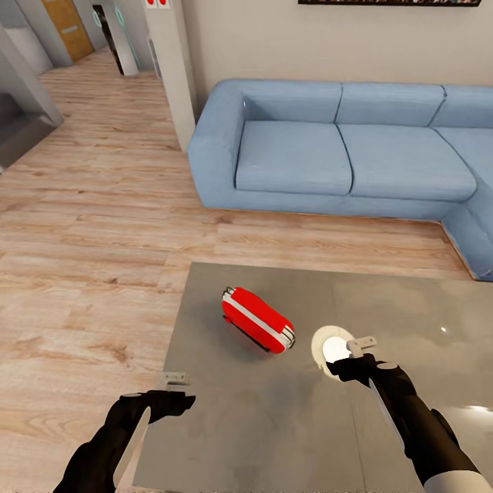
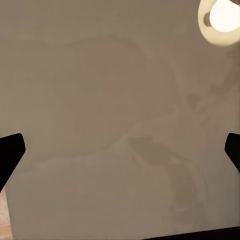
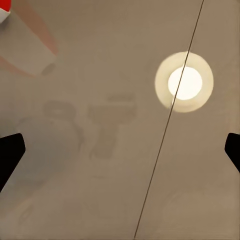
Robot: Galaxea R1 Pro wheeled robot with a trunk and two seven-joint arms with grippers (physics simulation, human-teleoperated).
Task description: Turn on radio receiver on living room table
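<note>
The red radio receiver (image 1: 257, 320) with its white trim band lies slanted on the glossy grey table (image 1: 239, 424), near the table's left half. A red corner of the radio (image 3: 4, 9) also shows in the right wrist view. My right gripper (image 1: 350, 355) hovers over the table to the right of the radio, apart from it, open (image 3: 120, 150) with nothing between its fingers. My left gripper (image 1: 179, 389) hangs over the table's left edge, nearer to me than the radio, also open (image 2: 120, 150) and empty. The radio's dial and grille are not visible.
A blue L-shaped sofa (image 1: 342, 150) stands beyond the table, with light wood floor (image 1: 89, 239) between them and to the left. A white pillar (image 1: 174, 68) rises at the sofa's left end. A ceiling lamp's round reflection (image 1: 334, 349) glows on the tabletop.
</note>
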